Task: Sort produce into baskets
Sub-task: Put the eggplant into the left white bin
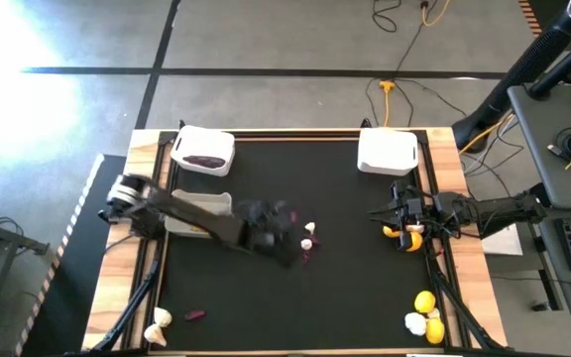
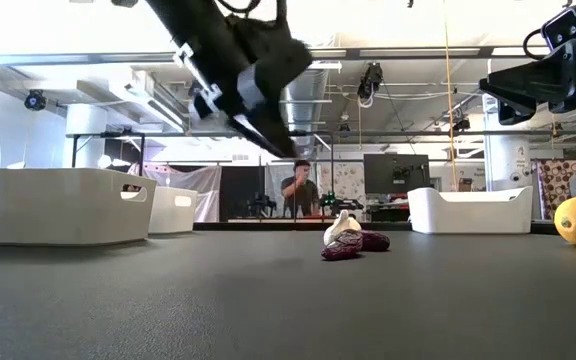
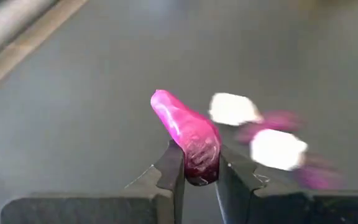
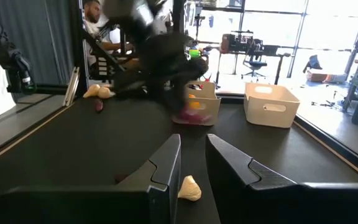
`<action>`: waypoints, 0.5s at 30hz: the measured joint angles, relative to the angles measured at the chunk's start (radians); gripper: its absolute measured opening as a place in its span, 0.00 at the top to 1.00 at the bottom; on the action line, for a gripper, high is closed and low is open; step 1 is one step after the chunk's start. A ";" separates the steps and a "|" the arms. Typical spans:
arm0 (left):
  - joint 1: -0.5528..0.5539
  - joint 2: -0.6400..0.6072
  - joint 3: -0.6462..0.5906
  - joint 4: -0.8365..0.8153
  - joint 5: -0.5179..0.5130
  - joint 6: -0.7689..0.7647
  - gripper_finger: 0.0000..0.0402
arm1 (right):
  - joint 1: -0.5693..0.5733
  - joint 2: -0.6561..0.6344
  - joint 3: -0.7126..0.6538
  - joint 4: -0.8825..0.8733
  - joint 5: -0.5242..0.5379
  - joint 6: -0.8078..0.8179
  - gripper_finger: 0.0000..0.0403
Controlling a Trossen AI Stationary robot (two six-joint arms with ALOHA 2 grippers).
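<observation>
My left gripper (image 1: 287,246) is over the table's middle, well above the mat in the low view (image 2: 268,125), shut on a dark purple piece (image 3: 188,140). Just beyond it two white garlic bulbs (image 1: 310,229) and two more purple pieces (image 1: 305,256) lie on the mat. My right gripper (image 1: 385,212) hovers open and empty at the right, a lemon (image 1: 405,239) on the mat beside its wrist. One basket (image 1: 204,149) at the far left holds purple pieces. A second (image 1: 388,152) stands at the far right. A third (image 1: 201,206) lies partly under my left arm. My left gripper pinches the purple piece between its two fingers at one end (image 3: 201,167). The rest of the piece sticks out past the fingertips, slanting to one side. It is lifted clear of the mat.
Two lemons (image 1: 425,300) and a garlic bulb (image 1: 414,320) lie at the near right corner. Two garlic bulbs (image 1: 160,321) and a purple piece (image 1: 195,315) lie at the near left. A garlic bulb (image 4: 189,188) shows on the mat ahead of my right fingers. People show in the room beyond.
</observation>
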 joint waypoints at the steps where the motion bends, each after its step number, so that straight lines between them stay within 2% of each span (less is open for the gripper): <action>1: 0.032 -0.030 -0.001 -0.049 -0.011 0.013 0.88 | 0.000 0.000 0.000 0.000 0.000 0.000 0.83; 5: 0.202 -0.116 -0.001 -0.208 0.014 0.074 0.88 | 0.000 0.000 0.000 0.000 0.000 0.000 0.83; 10: 0.493 -0.139 -0.003 -0.355 0.133 0.140 0.88 | 0.000 0.000 0.000 0.000 0.000 0.000 0.83; 15: 0.772 -0.147 -0.003 -0.400 0.184 0.193 0.88 | 0.000 0.000 0.000 0.000 0.000 0.000 0.83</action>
